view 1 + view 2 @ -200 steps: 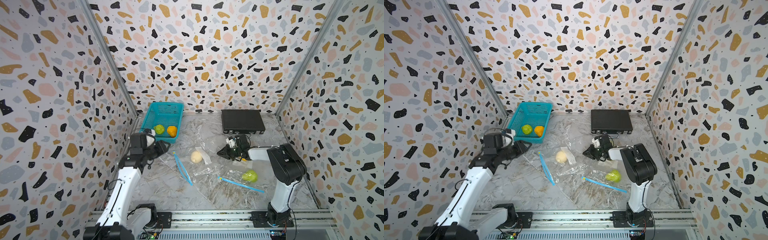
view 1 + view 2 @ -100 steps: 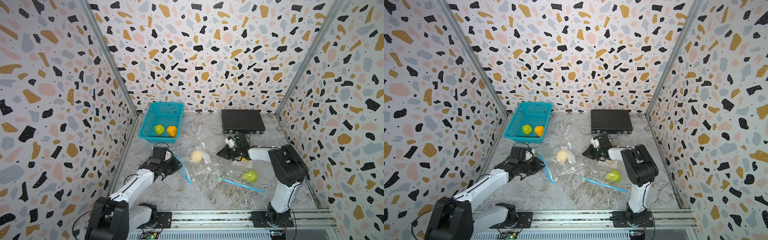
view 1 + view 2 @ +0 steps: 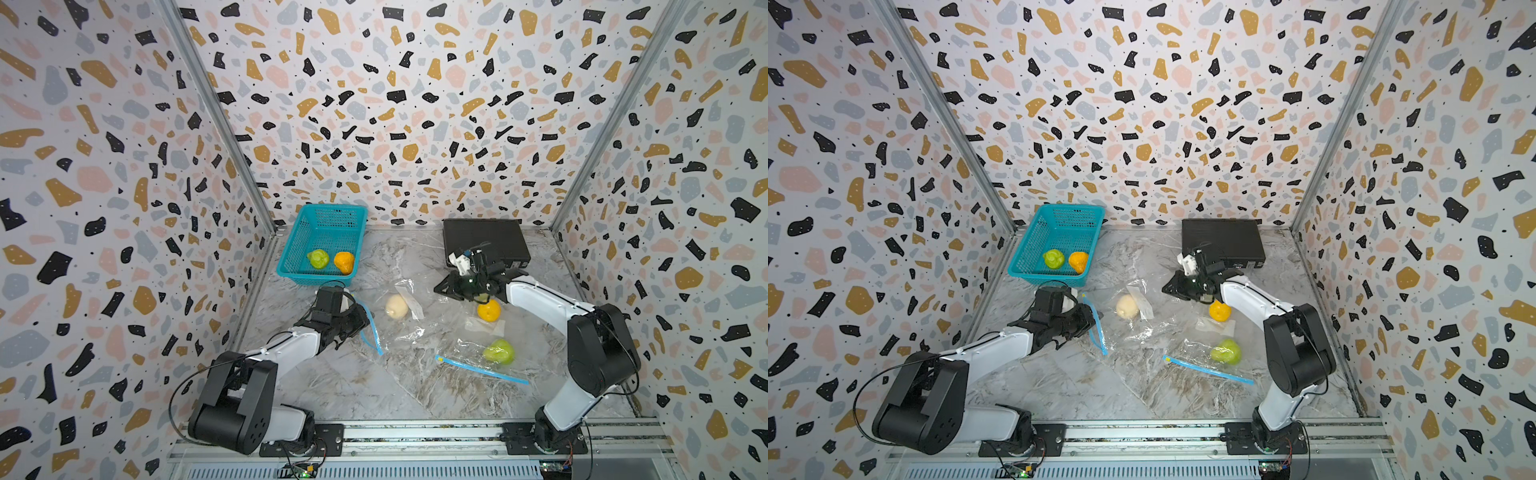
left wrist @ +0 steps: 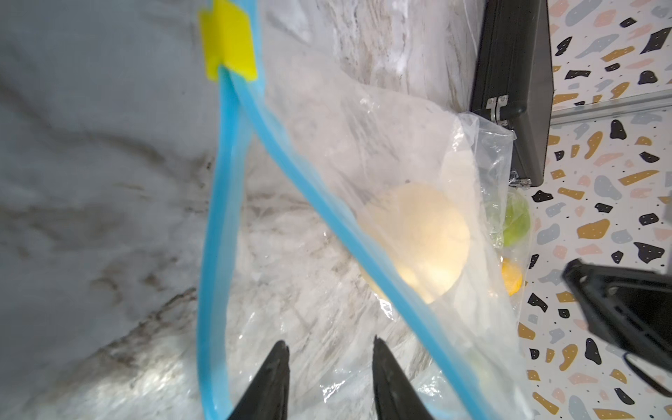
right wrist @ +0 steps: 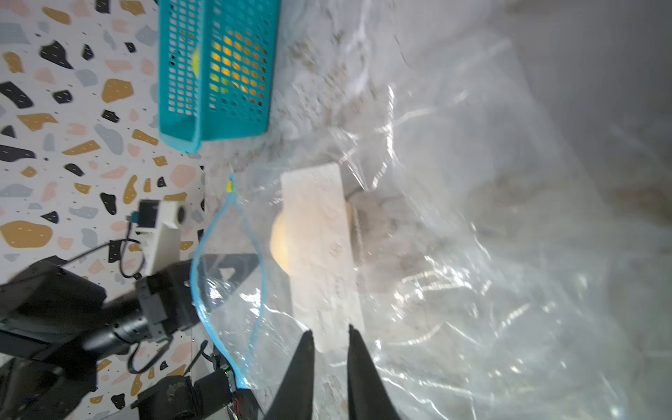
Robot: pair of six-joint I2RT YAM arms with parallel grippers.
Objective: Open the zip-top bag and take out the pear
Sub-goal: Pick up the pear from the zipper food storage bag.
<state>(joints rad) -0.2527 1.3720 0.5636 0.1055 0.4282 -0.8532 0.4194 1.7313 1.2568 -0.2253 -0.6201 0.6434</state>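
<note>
Opening looks done: zip-top bag [image 4: 363,127] gapes, pear [image 4: 418,240] inside. At its mouth, left claw [image 4: 329,342] apart; right claw [image 5: 330,329] nearly together, cannot tell if pinching film. Next: reach in, clamp pear.

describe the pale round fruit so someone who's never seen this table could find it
Start at the teal basket at the back left of the marble table. Just in front of it lies a clear bag whose blue zip gapes open. The pale fruit sits inside it: cream-coloured, while every other fruit here is green or orange.
</note>
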